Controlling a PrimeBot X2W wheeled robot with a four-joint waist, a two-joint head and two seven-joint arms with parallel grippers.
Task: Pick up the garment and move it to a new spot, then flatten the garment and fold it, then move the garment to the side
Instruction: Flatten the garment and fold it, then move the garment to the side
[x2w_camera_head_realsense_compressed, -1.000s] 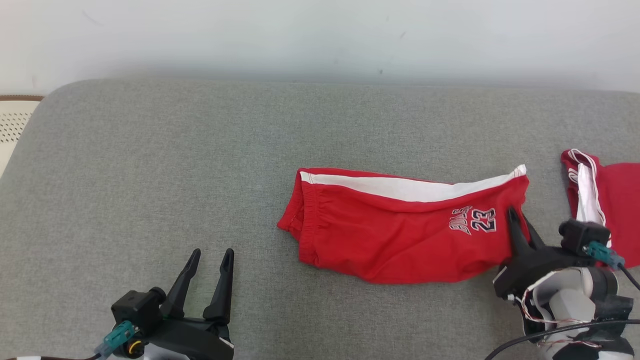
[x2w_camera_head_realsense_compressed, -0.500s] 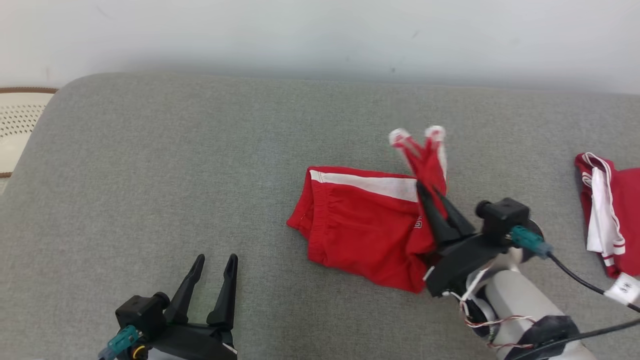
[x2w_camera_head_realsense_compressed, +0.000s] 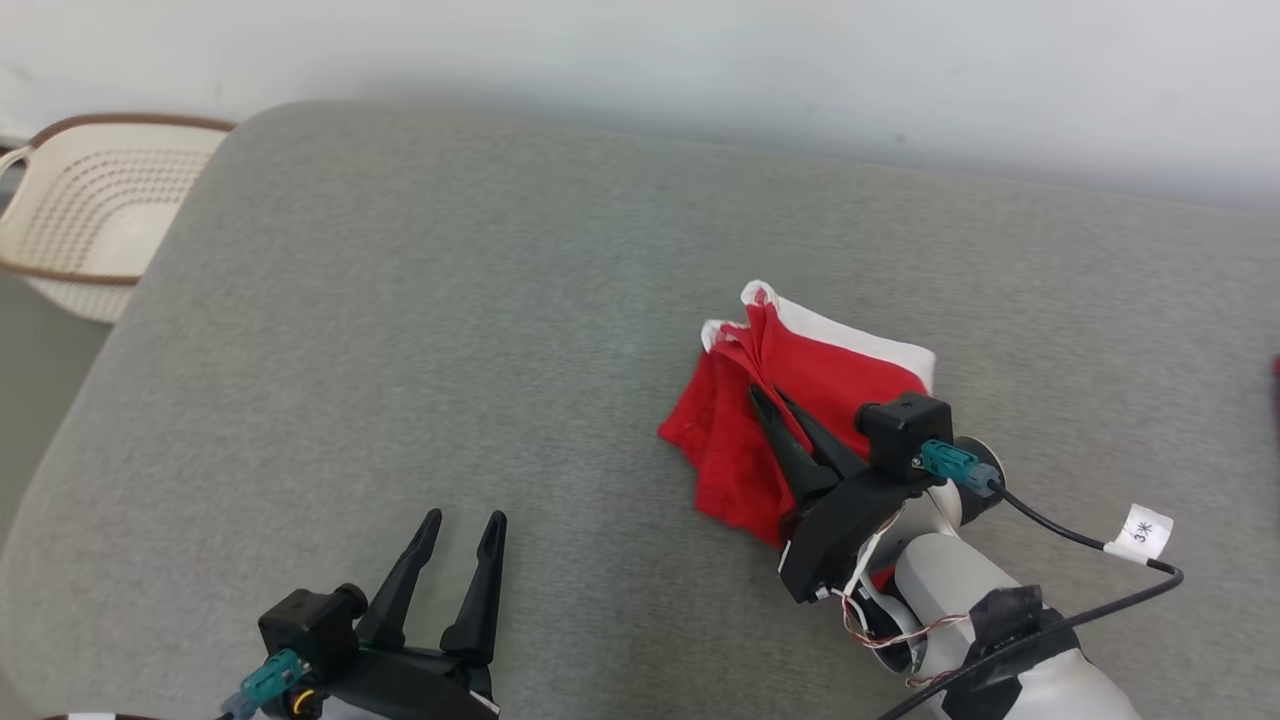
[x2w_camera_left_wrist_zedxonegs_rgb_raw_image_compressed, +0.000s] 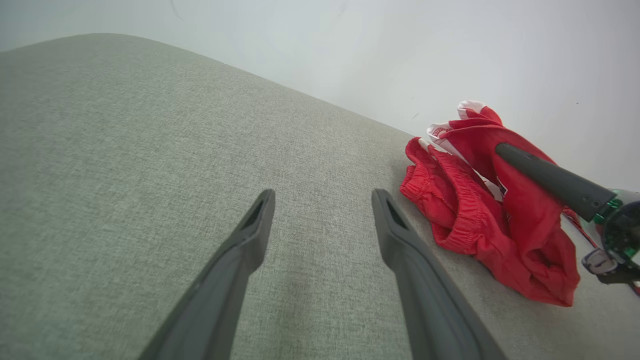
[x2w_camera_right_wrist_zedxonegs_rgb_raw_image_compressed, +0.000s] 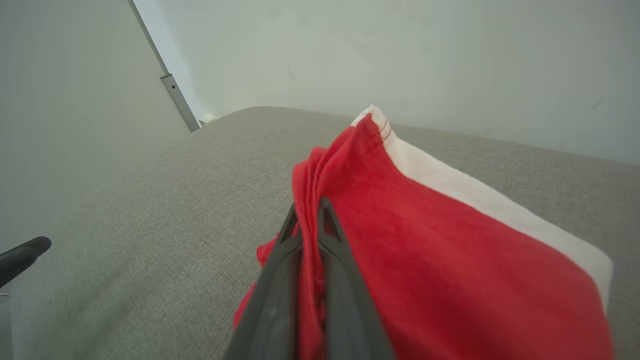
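Observation:
The garment (x2w_camera_head_realsense_compressed: 800, 390) is a pair of red shorts with a white side stripe, bunched on the grey cushioned surface (x2w_camera_head_realsense_compressed: 450, 330). My right gripper (x2w_camera_head_realsense_compressed: 768, 394) is shut on a fold of its hem and holds that end lifted over the rest; in the right wrist view the cloth (x2w_camera_right_wrist_zedxonegs_rgb_raw_image_compressed: 425, 260) is pinched between the two fingers (x2w_camera_right_wrist_zedxonegs_rgb_raw_image_compressed: 345, 280). The left wrist view shows the garment (x2w_camera_left_wrist_zedxonegs_rgb_raw_image_compressed: 480, 215) at the right with the right gripper's finger (x2w_camera_left_wrist_zedxonegs_rgb_raw_image_compressed: 545, 182) across it. My left gripper (x2w_camera_head_realsense_compressed: 460, 520) stands open at the lower left, apart from the garment, nothing between its fingers (x2w_camera_left_wrist_zedxonegs_rgb_raw_image_compressed: 425, 295).
A cream perforated basket (x2w_camera_head_realsense_compressed: 95, 215) with a brown rim stands off the surface's far left corner. A pale wall (x2w_camera_head_realsense_compressed: 700, 60) runs behind the surface. A cable with a white tag (x2w_camera_head_realsense_compressed: 1145, 528) trails from my right wrist.
My right gripper has carried the garment's right end up and leftward over the rest, so the flat shorts are now bunched. The camera has turned left, bringing the basket into view. The left gripper stays open.

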